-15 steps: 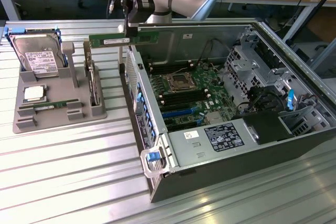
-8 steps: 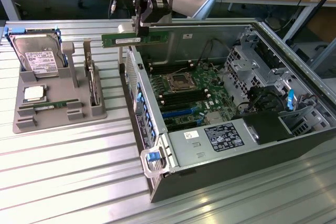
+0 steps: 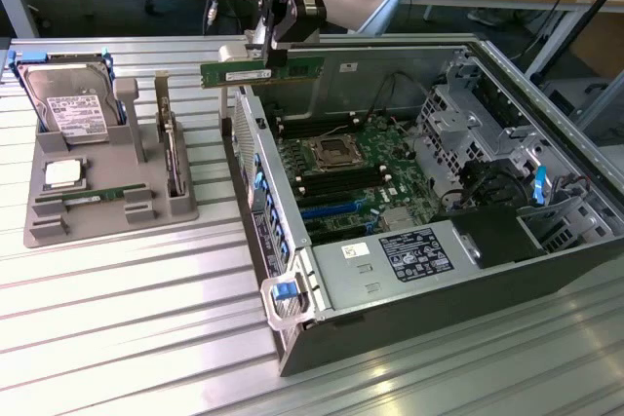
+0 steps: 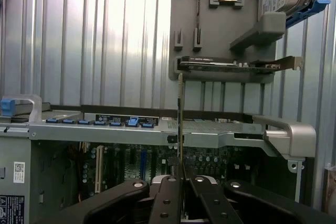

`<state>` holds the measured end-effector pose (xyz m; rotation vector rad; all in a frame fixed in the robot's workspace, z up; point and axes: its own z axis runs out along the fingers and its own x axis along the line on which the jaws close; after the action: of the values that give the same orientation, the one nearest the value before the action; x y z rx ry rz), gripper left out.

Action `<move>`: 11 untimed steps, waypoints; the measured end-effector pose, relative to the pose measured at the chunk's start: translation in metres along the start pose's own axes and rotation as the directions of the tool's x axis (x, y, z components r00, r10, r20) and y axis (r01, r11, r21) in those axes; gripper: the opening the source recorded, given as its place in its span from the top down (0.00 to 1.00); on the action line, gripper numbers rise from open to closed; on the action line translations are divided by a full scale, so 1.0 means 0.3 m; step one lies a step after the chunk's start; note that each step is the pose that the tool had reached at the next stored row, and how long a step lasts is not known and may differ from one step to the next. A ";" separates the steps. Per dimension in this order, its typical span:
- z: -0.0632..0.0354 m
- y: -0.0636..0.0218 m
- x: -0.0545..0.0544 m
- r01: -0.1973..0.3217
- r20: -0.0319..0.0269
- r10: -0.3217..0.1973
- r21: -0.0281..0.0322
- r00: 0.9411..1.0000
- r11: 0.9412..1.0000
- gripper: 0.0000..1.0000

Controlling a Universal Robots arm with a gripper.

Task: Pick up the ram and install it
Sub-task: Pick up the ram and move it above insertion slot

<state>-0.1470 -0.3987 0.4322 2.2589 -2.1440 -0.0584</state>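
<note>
On the exterior view's left, the grey tray (image 3: pixel 107 216) sits on the tabletop (image 3: pixel 136 338) with a spare stick (image 3: pixel 93 197) lying in it. Further right, the gripper (image 3: pixel 273 46) is pinched nearly closed on the ram (image 3: pixel 261 72), holding it by its upper edge above the open computer case (image 3: pixel 390 323). The ram's long axis runs nine to three. The memory slots (image 3: pixel 336 180) lie below at about five o'clock, on nearly the same line.

Bright glare on the counter (image 3: pixel 117 319)
Pale streaks are washing its ribs; the computer case (image 3: pixel 439 326) is lying dim inside.
</note>
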 end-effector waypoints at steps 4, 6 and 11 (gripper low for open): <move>0.000 -0.018 0.001 0.000 0.000 0.000 0.000 1.000 1.000 0.88; 0.000 -0.022 0.001 0.000 0.000 0.000 0.000 1.000 1.000 0.88; 0.000 -0.045 0.002 0.000 0.000 0.000 0.000 1.000 1.000 0.88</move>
<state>-0.1335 -0.3987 0.4317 2.2589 -2.1440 -0.0584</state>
